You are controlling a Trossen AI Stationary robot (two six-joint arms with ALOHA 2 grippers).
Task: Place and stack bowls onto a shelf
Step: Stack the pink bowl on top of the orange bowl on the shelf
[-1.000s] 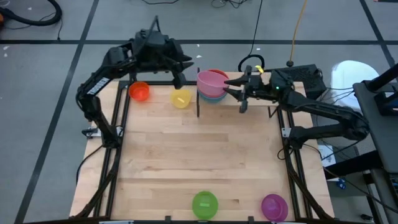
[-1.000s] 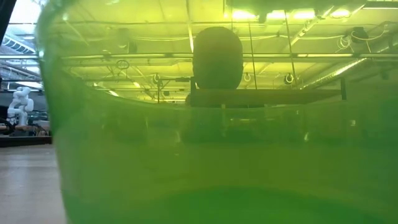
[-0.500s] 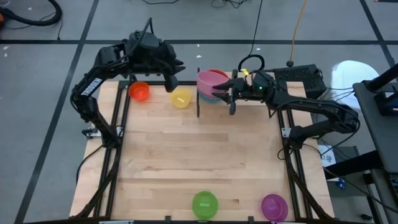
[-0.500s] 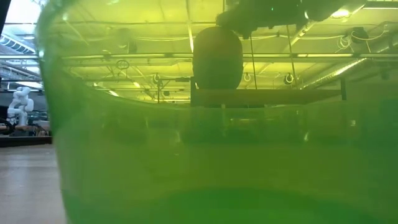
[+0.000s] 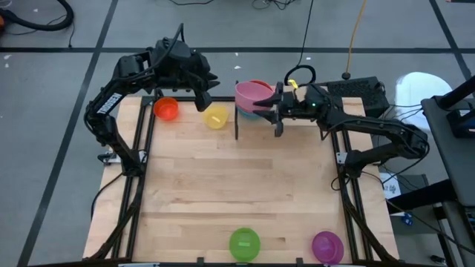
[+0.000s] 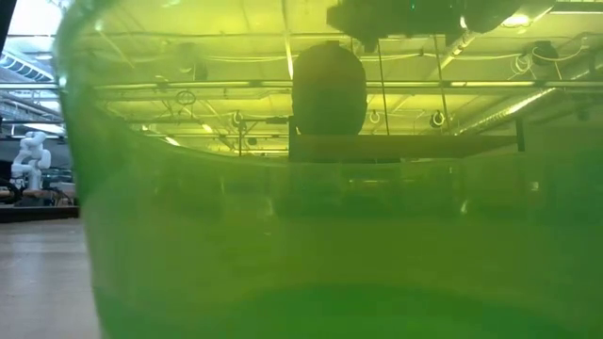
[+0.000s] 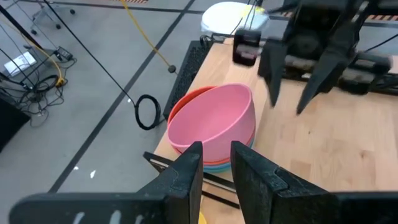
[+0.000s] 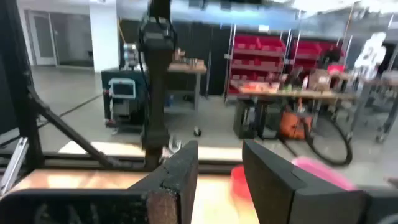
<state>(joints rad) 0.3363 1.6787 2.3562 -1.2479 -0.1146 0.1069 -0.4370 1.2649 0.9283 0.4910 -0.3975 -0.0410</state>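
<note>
Right gripper (image 5: 276, 113) open, empty, beside pink bowl (image 5: 254, 93) topping stack on shelf (image 5: 237, 119); careless sweep could topple it. Left gripper (image 5: 202, 100) empty, fingers slightly apart, above yellow bowl (image 5: 216, 116).

overhead on table (image 5: 237, 185), low view pressed against green bowl (image 6: 311, 235)

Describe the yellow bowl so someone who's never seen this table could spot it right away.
Look at the far edge of the light-wood table, where both arms reach in. The yellow bowl sits alone on the tabletop there, between the orange bowl near the left corner and the stack topped by the pink bowl. It is the only yellow one, just under the left gripper.
</note>
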